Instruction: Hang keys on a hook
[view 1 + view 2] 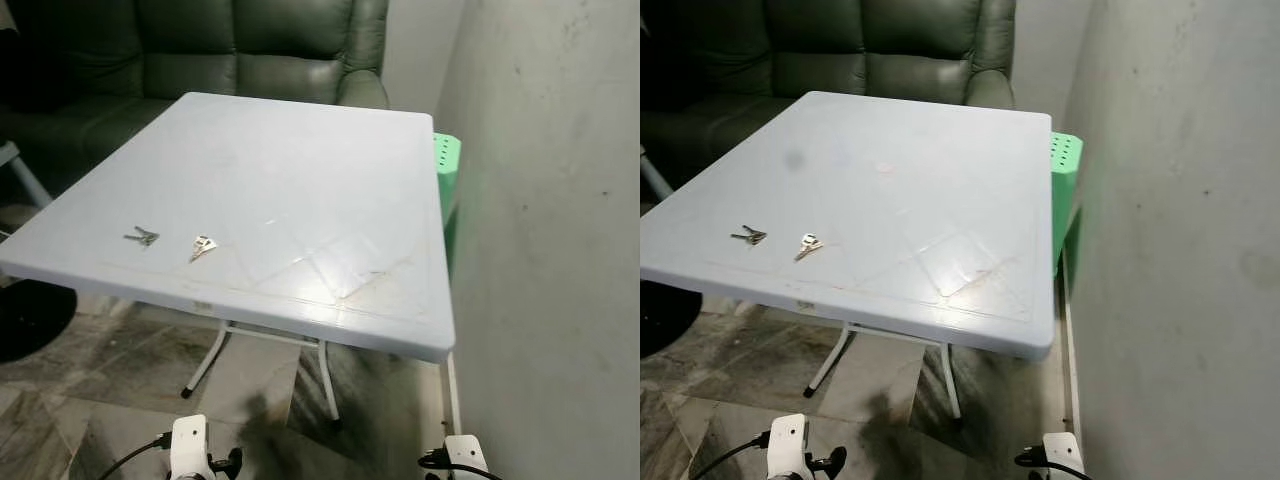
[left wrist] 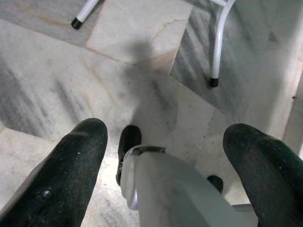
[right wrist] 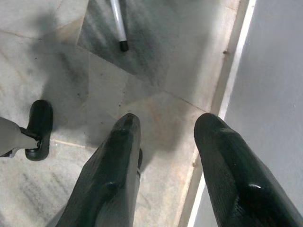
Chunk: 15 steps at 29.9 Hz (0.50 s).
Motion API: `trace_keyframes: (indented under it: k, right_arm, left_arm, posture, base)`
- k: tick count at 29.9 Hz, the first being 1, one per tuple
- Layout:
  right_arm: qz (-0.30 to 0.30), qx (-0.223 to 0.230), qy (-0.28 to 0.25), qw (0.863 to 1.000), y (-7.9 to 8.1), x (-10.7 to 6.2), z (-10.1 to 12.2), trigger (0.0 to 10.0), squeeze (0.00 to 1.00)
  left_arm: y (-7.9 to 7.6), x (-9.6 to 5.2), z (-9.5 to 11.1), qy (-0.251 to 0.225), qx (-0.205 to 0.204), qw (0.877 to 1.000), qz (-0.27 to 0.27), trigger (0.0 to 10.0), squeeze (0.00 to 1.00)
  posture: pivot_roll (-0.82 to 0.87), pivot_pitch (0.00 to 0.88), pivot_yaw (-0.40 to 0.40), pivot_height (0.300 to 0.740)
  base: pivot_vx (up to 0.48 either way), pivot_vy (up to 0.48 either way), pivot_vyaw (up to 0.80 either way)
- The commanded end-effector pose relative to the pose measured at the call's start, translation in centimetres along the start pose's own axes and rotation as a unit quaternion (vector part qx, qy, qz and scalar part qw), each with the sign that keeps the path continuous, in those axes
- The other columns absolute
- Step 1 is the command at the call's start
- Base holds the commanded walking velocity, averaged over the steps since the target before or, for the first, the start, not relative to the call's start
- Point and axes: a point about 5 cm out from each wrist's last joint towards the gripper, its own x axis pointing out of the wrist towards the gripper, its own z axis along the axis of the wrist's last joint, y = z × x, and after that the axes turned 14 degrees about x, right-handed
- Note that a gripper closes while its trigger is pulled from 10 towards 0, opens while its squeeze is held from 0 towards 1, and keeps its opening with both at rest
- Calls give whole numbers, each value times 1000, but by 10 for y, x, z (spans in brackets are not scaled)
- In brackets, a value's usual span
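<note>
Keys [image 1: 203, 247]: being left lying flat near the table [image 1: 300, 150] front-left edge, beside a second bunch [image 1: 142, 236]
Handling: light, stiff, slippery; best pinched at the ring
Left gripper [image 2: 165, 156]: being held spread, empty, over the floor
Right gripper [image 3: 165, 151]: likewise spread, empty

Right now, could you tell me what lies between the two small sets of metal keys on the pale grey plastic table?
Nothing: in the left eye view, bare tabletop separates the darker keys from the silvery keys.
</note>
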Motion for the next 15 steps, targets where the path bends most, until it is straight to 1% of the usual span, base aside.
trace_keyframes:
  k: [1,15]
  right_arm:
    - [10,5,-2,1000,5,1,1,10000,0]
    - [16,5,0,1000,6,1,-1,10000,0]
  left_arm:
    - [6,-1,0,1,-7,1000,10,10000,0]
    - [7,-1,-2,3,-10,1000,11,10000,0]
  posture:
    - [21,0,-41,740]
    - [26,0,-47,740]
  base:
    - [0,428,0]
    - [0,437,0]
